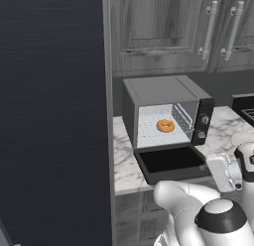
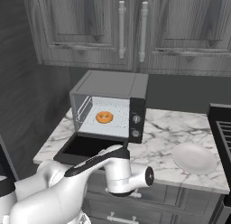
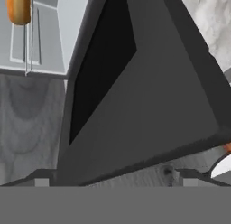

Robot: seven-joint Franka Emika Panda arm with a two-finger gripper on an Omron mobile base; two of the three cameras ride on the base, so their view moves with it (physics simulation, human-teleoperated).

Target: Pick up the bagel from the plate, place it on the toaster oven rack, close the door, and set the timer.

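We see the small orange-brown bagel lying on the pale dotted rack, so our released claw sits under the black-framed glass door to lift it.

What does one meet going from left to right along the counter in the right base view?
The open door → the bagel on the rack → the oven's knobs → the plate → the stove.
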